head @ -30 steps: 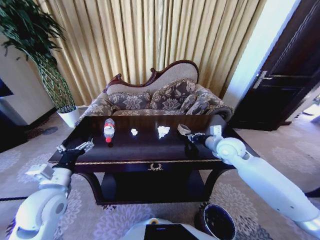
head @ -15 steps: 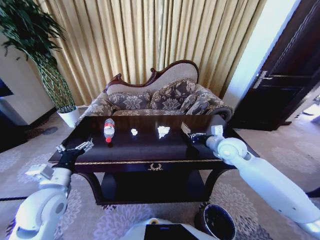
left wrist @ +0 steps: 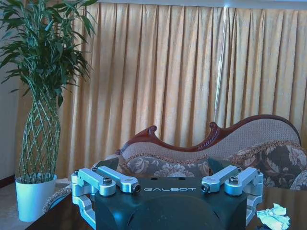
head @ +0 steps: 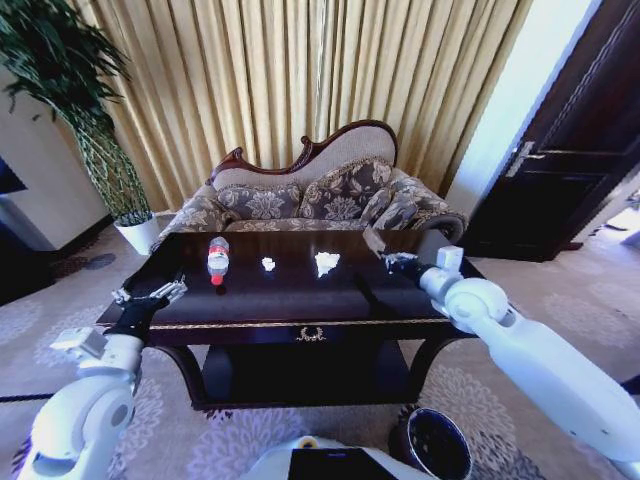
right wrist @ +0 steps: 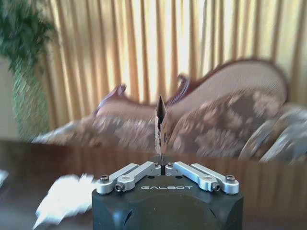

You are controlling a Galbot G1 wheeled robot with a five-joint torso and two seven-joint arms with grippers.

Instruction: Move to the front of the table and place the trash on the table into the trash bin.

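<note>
Sofa (head: 320,195) behind; curtains (head: 300,80); potted plant (head: 90,130); door (head: 575,150).

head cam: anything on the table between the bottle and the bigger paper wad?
Yes: a small paper wad sits between the bottle and the bigger paper wad, with bare table around it, in the head view.

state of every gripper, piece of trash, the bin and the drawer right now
left gripper: open, idle at table's left edge
right gripper: shut on thin dark scrap
clear plastic bottle, red label: lying down
white paper wads: on table
dark round trash bin: upright
table drawer: closed
</note>
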